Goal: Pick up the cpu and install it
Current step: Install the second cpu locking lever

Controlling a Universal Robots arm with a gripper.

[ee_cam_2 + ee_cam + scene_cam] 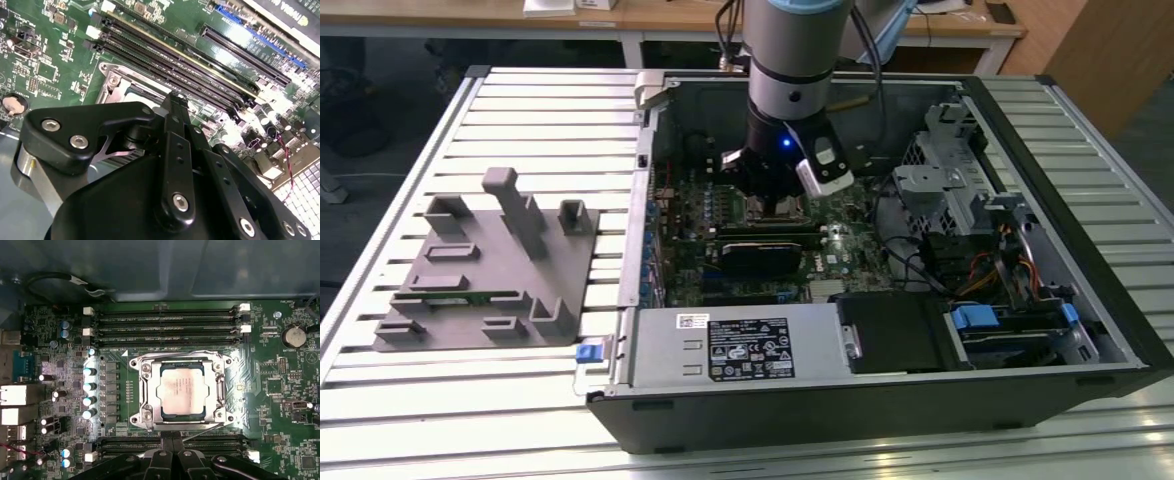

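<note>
Over the green motherboard (pixel 280 405), my end effector (pixel 172 452) hovers; grip shut, empty. Silver square cpu (pixel 181 389) sits flat in its metal-framed socket (pixel 141 390); I stay centred and level.

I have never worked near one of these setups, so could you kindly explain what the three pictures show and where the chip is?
The exterior view looks down on an open computer case lying on a slatted table. A robot arm reaches down into it, its claw low over the green circuit board. Beside the case, toward the exterior view's left, sits a grey holder tray.

The two wrist views come from cameras riding on the arm. The first wrist view looks straight at the board: the silver chip lies inside its metal socket frame, between rows of long memory slots. The claw's black links sit just beside it. The second wrist view shows the claw close up.
</note>
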